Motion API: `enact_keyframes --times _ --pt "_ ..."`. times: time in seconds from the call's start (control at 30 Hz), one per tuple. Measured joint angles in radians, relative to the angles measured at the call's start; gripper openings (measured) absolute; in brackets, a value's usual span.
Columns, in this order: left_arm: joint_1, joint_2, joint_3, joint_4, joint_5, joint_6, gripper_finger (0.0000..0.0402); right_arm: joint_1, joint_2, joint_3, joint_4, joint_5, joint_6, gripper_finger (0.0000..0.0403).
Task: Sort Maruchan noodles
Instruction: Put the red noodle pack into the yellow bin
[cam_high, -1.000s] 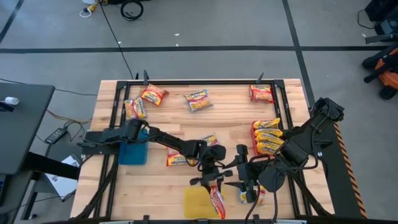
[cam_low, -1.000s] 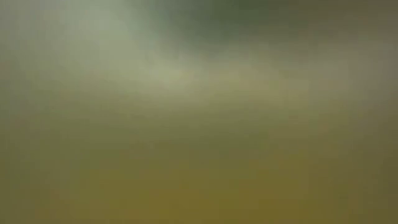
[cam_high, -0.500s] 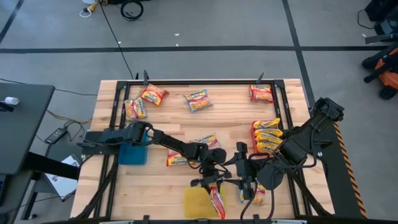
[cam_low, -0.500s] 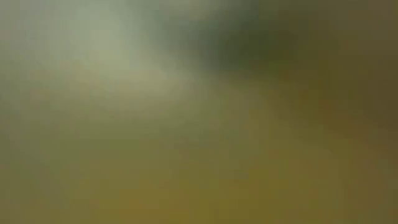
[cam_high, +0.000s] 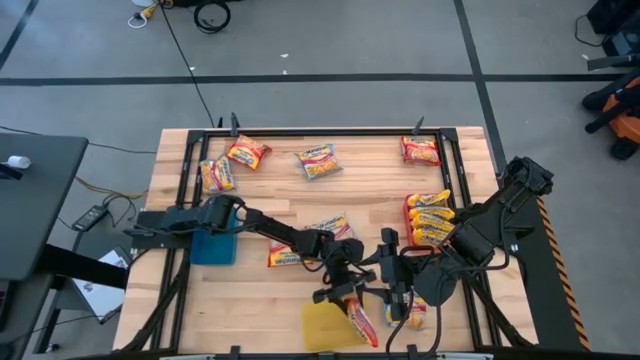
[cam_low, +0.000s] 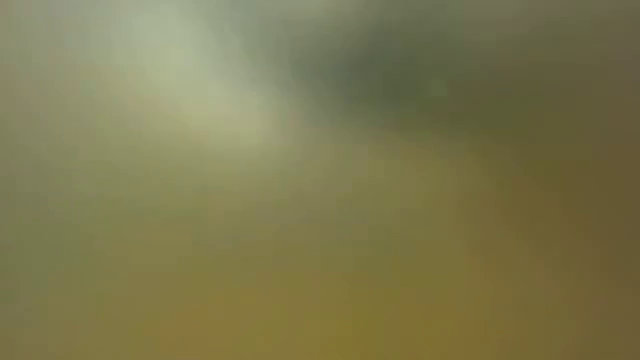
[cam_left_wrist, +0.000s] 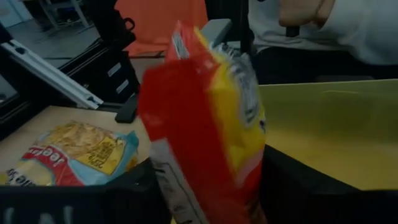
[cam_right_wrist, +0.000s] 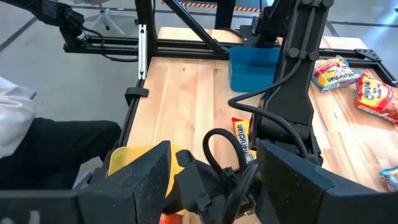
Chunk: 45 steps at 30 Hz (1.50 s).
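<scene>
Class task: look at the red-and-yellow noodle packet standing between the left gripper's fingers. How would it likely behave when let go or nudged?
The red-and-yellow packet stands on edge over the yellow tray, so it would probably topple flat. Its glossy, creased wrapper suggests a light, slippery, crinkly thing. The left gripper may crack the contents if it squeezes hard.

Grey floor (cam_high: 330, 50) crossed by dark lines; black side table (cam_high: 30, 200).
</scene>
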Motion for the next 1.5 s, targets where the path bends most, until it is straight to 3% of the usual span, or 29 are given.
enact_keyframes --times 0.27,0.47,0.8,1.1,1.5 --pt "0.0 -0.01 0.0 -0.01 -0.087 -0.023 0.0244 0.0 0.0 0.0 -0.001 -0.002 0.0 0.0243" --pt "-0.004 -0.046 -0.002 -0.044 -0.246 0.073 0.0247 0.0 0.0 0.0 -0.001 -0.003 0.002 0.0243" --pt "-0.029 -0.053 0.0 -0.064 -0.344 0.091 0.0247 0.0 -0.001 0.0 -0.008 -0.003 0.002 0.0243" --pt "-0.045 -0.053 0.001 -0.068 -0.424 0.06 0.025 0.0 -0.001 -0.019 -0.002 -0.004 0.008 0.0243" --pt "-0.045 -0.08 -0.003 -0.134 -0.431 0.069 0.0299 0.001 -0.001 -0.02 -0.003 -0.005 0.028 0.0243"
